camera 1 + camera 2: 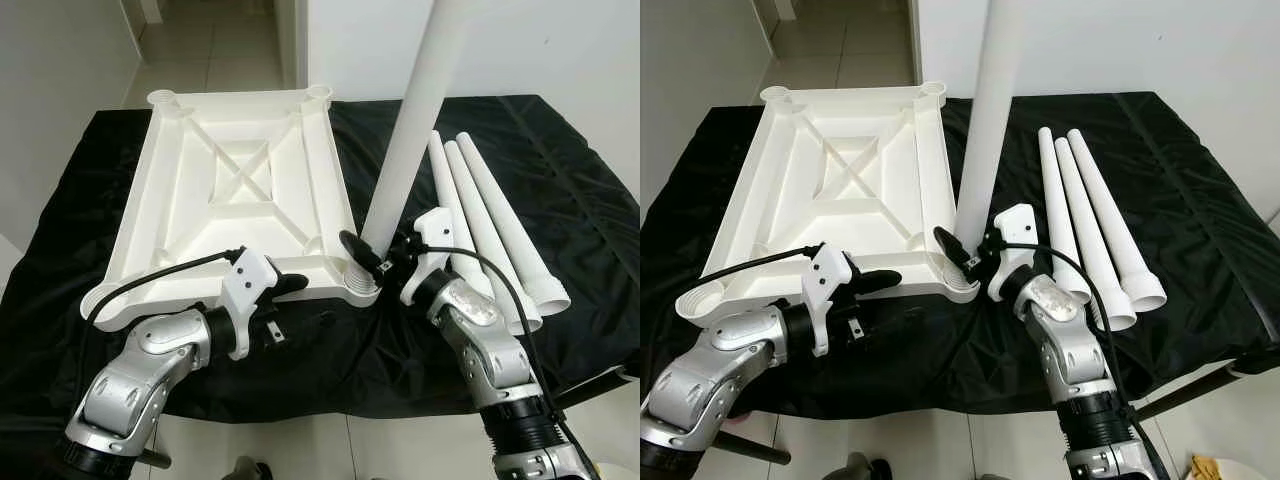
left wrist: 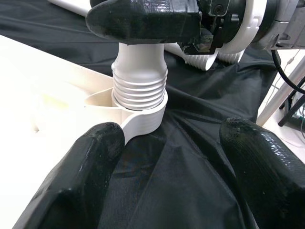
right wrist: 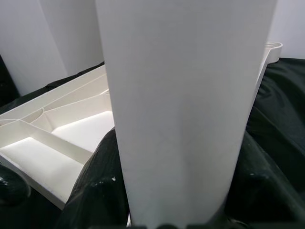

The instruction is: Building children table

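The white table top lies upside down on a black cloth. A white table leg stands nearly upright, its threaded end in the near right corner socket. My right gripper is shut on the leg just above the socket, its fingers on both sides of the tube. My left gripper is open at the top's front edge, left of that socket. One of its fingers is by the rim and the other is over the cloth.
Three more white legs lie side by side on the cloth to the right of my right arm. The black-covered bench ends just in front of me, with tiled floor below. A white wall rises behind it.
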`<state>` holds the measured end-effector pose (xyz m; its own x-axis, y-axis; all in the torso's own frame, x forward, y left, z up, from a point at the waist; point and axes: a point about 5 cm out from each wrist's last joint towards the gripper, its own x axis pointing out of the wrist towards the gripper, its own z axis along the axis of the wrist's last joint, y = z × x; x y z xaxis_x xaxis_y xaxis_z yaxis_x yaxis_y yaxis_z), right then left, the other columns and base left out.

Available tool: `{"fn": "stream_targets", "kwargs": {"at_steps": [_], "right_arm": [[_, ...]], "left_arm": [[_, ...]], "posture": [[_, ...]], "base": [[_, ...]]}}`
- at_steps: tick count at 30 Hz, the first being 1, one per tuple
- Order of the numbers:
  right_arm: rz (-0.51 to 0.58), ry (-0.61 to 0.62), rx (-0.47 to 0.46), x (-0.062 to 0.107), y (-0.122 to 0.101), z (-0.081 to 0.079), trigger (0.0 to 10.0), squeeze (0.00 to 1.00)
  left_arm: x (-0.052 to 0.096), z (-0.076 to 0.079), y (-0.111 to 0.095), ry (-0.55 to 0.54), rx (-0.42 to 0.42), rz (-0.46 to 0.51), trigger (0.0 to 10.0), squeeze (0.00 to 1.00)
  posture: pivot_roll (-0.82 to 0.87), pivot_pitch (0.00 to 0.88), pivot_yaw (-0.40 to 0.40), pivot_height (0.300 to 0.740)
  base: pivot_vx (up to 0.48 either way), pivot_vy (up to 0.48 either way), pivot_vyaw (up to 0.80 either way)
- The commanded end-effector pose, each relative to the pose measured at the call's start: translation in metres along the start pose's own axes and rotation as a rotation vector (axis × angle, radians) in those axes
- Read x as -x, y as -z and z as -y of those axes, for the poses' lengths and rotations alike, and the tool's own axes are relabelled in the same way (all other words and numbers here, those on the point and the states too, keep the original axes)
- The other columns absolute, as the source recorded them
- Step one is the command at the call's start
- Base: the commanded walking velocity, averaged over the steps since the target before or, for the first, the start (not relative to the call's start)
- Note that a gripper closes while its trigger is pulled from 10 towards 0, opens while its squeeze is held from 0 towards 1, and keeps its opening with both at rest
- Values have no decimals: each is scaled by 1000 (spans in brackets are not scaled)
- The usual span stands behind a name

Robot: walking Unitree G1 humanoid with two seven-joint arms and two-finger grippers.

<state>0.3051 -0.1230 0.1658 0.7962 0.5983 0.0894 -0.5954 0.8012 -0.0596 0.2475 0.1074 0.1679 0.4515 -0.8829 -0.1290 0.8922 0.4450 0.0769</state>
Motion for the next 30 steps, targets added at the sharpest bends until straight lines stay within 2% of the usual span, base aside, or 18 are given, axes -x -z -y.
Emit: {"fn": "stream_targets", "kwargs": {"at_steps": [1,14,16,23,26,27,30], "right_arm": [[-370,122,-144,28,75,8,10000,0],[-379,89,-159,25,77,4,10000,0],[-432,107,-172,26,83,6,10000,0],[-447,119,-170,26,84,8,10000,0],[-445,105,-135,24,82,9,10000,0],[-421,84,-90,23,79,7,10000,0],[-375,57,-40,24,76,2,10000,0]], "left_arm": [[2,2,-1,-2,-6,-9,10000,0],[0,3,0,4,-2,-7,10000,0],[0,3,0,5,0,-5,10000,0],[0,4,0,5,0,-5,10000,0],[-1,4,0,5,-1,-5,10000,0],[-1,4,0,4,-2,-4,10000,0],[0,4,0,2,-4,-3,10000,0]], "posture": [[-37,132,62,740],[-38,126,56,740],[-37,120,53,740],[-38,118,51,740],[-39,118,48,740],[-39,118,45,740],[-36,118,42,740]], "base": [[0,0,0],[0,0,0],[0,0,0],[0,0,0],[0,0,0],[0,0,0],[0,0,0]]}}
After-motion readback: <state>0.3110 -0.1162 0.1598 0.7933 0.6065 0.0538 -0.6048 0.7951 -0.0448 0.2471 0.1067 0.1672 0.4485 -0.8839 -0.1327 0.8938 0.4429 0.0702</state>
